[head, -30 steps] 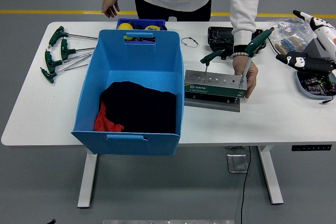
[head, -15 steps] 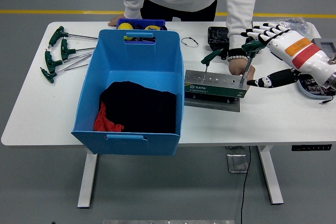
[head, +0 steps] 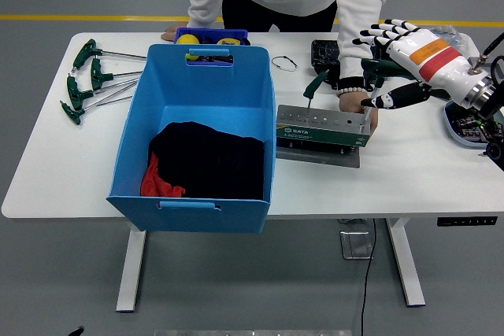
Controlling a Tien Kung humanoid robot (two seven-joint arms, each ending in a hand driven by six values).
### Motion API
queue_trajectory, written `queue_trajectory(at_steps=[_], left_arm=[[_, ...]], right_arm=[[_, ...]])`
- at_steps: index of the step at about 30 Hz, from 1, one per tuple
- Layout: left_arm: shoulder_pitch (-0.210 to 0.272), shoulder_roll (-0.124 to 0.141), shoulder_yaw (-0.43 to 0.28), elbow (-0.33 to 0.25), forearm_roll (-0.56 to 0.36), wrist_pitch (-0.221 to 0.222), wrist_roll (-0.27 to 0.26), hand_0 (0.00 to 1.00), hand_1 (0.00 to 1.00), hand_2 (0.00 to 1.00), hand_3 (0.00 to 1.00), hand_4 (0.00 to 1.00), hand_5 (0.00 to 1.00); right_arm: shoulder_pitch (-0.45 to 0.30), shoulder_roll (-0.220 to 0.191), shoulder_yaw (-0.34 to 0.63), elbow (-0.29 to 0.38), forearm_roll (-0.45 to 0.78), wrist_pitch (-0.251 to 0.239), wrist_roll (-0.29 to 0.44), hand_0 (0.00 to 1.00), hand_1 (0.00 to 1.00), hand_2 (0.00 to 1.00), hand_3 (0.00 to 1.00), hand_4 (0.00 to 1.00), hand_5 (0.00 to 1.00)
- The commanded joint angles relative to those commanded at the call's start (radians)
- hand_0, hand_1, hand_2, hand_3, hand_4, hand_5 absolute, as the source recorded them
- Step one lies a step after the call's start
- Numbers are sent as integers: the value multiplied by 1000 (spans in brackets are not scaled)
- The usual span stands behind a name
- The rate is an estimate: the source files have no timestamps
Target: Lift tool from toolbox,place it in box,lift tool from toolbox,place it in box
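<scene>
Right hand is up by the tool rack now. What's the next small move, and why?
Probably close the right hand around the green T-handle at the rack's right end. The fingers are spread around that handle but not yet gripping. A person's hand steadies the rack just below, so close slowly.

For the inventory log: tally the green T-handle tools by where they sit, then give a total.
Loose T-handle tools at the table's left end: 4
T-handle tools standing in the tool holder: 2, one free, one at the right hand
In the blue bin: 0 visible
Total: 6
</scene>
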Motion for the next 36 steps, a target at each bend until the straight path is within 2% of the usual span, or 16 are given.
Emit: queue_trajectory(at_steps=[3,4,6,9,10,16,17,21,22,27,28,29,32,34,35,36], left_arm=[[-7,0,2,0,-6,2,-5,759,811,817,716,713,649],[-8,0,2,0,-7,2,-5,759,810,817,714,714,649],[-12,0,5,0,-11,3,-6,759,810,817,714,714,649],[-17,0,8,0,-13,3,-7,759,810,817,714,714,649],[-18,0,8,0,-12,4,-7,759,809,814,712,714,649],[-22,1,10,0,-14,4,-8,759,809,814,712,714,649],[-23,1,10,0,-13,4,-7,759,808,814,711,715,650],[-22,2,7,0,-8,5,-8,759,808,814,711,715,650],[-22,2,4,0,-5,5,-8,758,807,810,710,714,648],[-23,2,1,0,-7,10,-10,758,807,810,710,714,648],[-23,2,1,0,-7,11,-10,758,807,810,710,714,648],[-24,2,0,0,-7,11,-11,756,804,808,707,713,646],[-25,2,1,0,-9,13,-12,756,804,808,707,713,646],[-25,2,-1,0,-9,14,-14,756,804,808,707,713,646],[-25,2,-1,0,-9,14,-14,756,802,804,706,713,645],[-25,2,-1,0,-9,15,-14,756,802,804,706,713,645]], right_arm=[[40,22,-26,-79,41,16,-6,977,888,899,893,998,556],[48,28,-31,-96,54,23,-11,905,816,825,850,998,562],[66,45,-44,-140,96,44,-25,905,816,825,850,998,562],[84,63,-56,-176,144,69,-43,905,816,825,850,998,562],[91,67,-60,-182,152,79,-50,853,727,724,810,998,588],[134,88,-89,-223,166,128,-75,853,727,724,810,998,588],[143,92,-95,-233,164,136,-78,740,637,631,735,998,671],[170,113,-125,-274,167,141,-80,740,637,631,735,998,671],[174,119,-131,-285,170,141,-82,592,522,482,582,998,730],[189,147,-166,-344,169,173,-111,592,522,482,582,998,730],[191,151,-172,-355,170,181,-118,552,493,457,569,998,768],[191,154,-177,-364,171,186,-123,552,493,457,569,998,768],[189,157,-184,-373,174,176,-124,552,493,457,569,998,768],[183,156,-183,-370,177,150,-117,552,493,457,569,998,768],[182,156,-184,-371,179,143,-116,402,400,386,434,998,799],[181,156,-184,-372,180,140,-116,402,400,386,434,998,799]])
